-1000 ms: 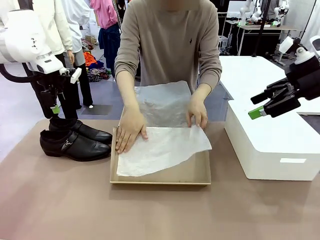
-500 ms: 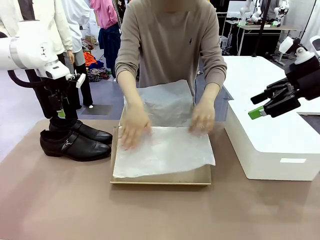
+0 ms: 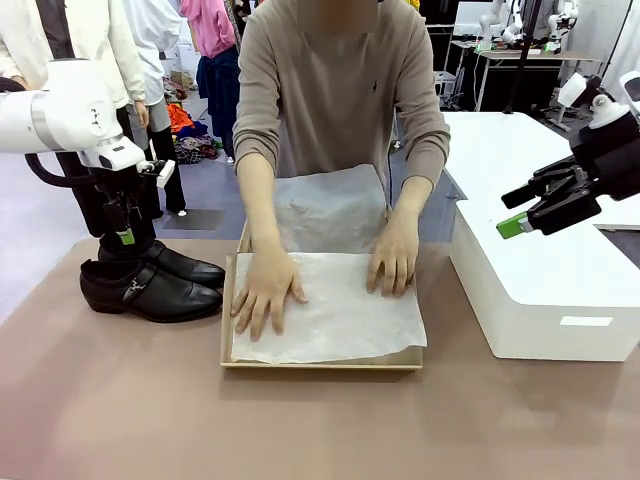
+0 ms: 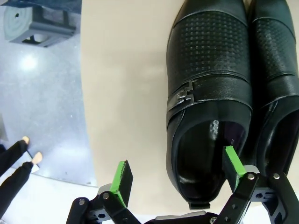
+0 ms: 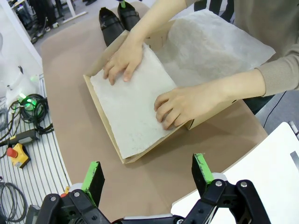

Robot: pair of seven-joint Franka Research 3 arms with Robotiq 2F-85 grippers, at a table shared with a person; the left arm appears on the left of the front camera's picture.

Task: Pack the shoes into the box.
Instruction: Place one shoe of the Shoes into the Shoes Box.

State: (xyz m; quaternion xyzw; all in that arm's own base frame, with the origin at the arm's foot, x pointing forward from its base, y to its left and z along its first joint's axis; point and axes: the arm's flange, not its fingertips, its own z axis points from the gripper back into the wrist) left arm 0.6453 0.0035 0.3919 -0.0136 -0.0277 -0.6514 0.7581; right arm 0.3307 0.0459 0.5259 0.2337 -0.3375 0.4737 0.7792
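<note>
The two glossy black shoes (image 3: 150, 282) lie side by side at the table's left, toes toward the box. My left gripper (image 3: 124, 236) hangs open just above their heel ends. In the left wrist view its jaws (image 4: 177, 172) straddle the heel opening of one shoe (image 4: 208, 88), with the other shoe (image 4: 275, 79) beside it. The tan box (image 3: 320, 362) stands open mid-table, and a person presses white tissue paper (image 3: 335, 320) flat inside it with both hands. My right gripper (image 3: 520, 215) is open, up over the white box. It looks down on the tan box (image 5: 154, 142).
A bigger white box (image 3: 540, 290) fills the table's right side. The tan box's lid (image 3: 330, 210), draped in tissue, lies back toward the person. The tissue covers most of the box's inside. Bare brown table (image 3: 300, 430) stretches along the near edge.
My left arm has shifted slightly right, its gripper staying over the shoes' heels. The person has spread the tissue and laid both hands flat on it. The right arm is still.
</note>
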